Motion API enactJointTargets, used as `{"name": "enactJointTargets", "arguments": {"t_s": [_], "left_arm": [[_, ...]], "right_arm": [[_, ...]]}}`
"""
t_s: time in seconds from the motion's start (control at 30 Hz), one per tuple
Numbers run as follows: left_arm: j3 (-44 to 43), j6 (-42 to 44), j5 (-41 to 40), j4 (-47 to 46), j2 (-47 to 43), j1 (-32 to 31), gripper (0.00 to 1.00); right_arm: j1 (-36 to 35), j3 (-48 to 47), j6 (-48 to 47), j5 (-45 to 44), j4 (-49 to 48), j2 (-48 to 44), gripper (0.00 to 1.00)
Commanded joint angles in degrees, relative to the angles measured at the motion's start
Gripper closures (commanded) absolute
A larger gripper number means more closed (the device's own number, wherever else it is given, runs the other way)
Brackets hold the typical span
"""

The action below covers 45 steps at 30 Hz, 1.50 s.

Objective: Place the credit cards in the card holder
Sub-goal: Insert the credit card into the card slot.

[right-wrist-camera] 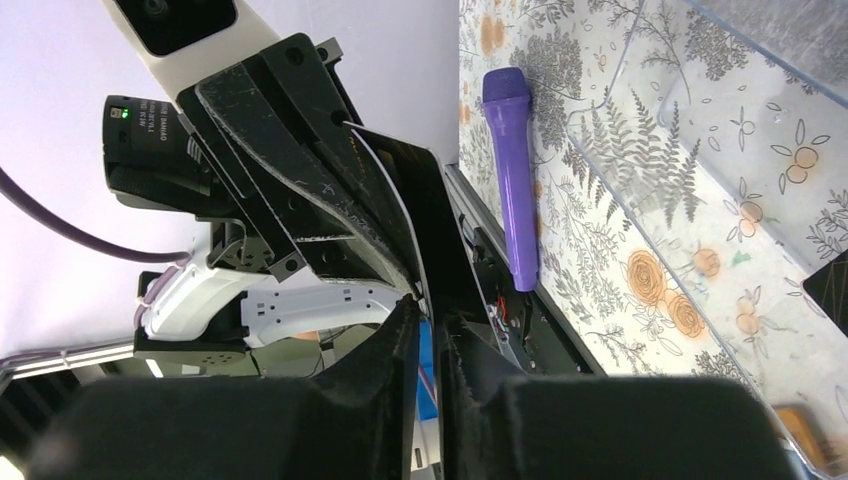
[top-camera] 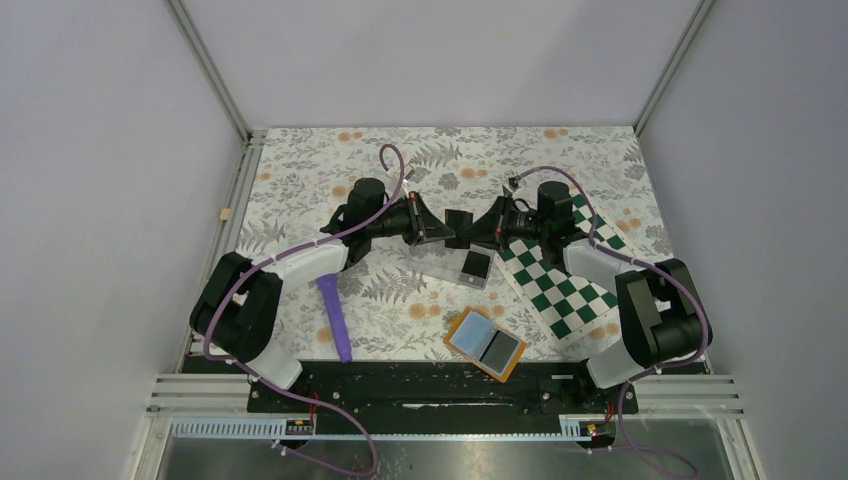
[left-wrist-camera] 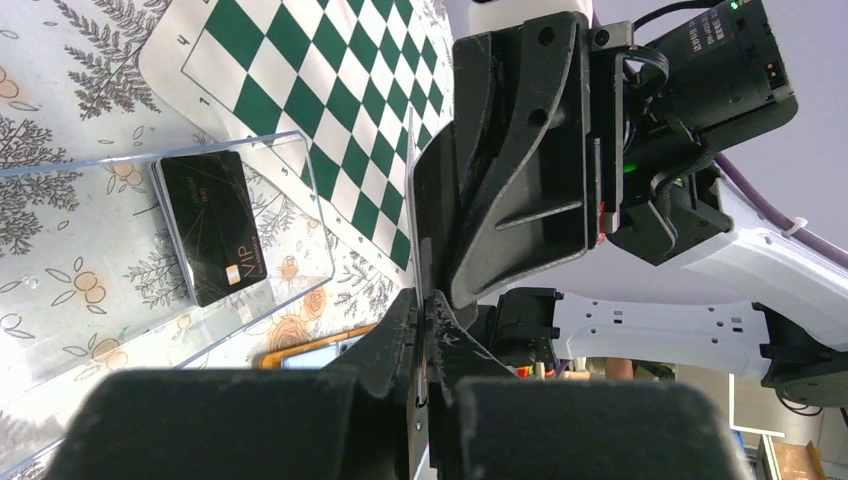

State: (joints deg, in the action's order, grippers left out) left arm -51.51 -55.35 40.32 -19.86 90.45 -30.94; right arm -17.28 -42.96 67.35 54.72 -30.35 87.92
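A black credit card hangs in the air between my two grippers above the clear box. My left gripper is shut on one end of it, and the card shows edge-on. My right gripper stands around the other end of the card, its jaws slightly apart with a thin gap beside it. A second black card lies in the clear box. The orange card holder lies open near the front, with blue lining and a dark grey rectangle on its right half.
A green and white chessboard mat lies right of the box, under the right arm. A purple stick-shaped object lies at the front left beside the left arm. The table has a floral cloth.
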Motion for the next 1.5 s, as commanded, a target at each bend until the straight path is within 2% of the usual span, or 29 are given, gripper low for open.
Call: {"name": "enactJointTargets", "arguments": {"t_s": [0.0,0.07,0.17,0.4,0.47,0.67,0.87,1.1,1.3,1.47], "left_arm": [[-0.61,3.76,4.04,7.61,0.34,-3.87,1.0],[-1.43,4.94,1.84,11.92,1.09,-3.82,1.0],[-1.92,4.66,0.99,13.31,3.39,-3.87,0.99],[-4.01,4.36,1.04,12.72,9.09,-3.87,0.99],[-5.2,4.91,0.74,14.42,10.23,-3.84,0.95],[-7.26,9.38,-4.09,21.24,11.9,-3.87,0.77],[-7.09,9.71,-6.45,21.78,10.61,-3.87,0.51],[-7.66,11.0,-9.68,23.77,4.1,-3.84,0.33],[-5.89,11.05,-10.04,26.75,-2.68,-4.22,0.32],[-1.34,10.07,-9.03,27.55,-5.8,-7.71,0.36]], "right_arm": [[-0.74,-4.03,-0.81,-1.46,-5.54,-0.94,0.88],[-0.75,-3.93,-5.06,-3.22,1.45,-1.6,0.94],[-0.76,-2.44,-9.74,-5.57,8.43,-1.52,1.0],[-0.74,0.42,-12.59,-6.42,8.43,3.83,1.0],[-0.74,0.27,-13.15,-7.02,8.82,4.7,1.0],[-0.74,-2.29,-18.22,-10.24,15.84,6.33,1.0],[-0.74,-4.94,-20.9,-10.67,19.85,7.12,1.0],[-0.74,-5.81,-25.0,-12.06,26.4,1.52,1.0],[-0.7,-4.46,-29.55,-13.3,35.83,-7.95,1.0],[-0.76,-0.09,-30.94,-13.86,43.44,-17.87,1.0]]}}
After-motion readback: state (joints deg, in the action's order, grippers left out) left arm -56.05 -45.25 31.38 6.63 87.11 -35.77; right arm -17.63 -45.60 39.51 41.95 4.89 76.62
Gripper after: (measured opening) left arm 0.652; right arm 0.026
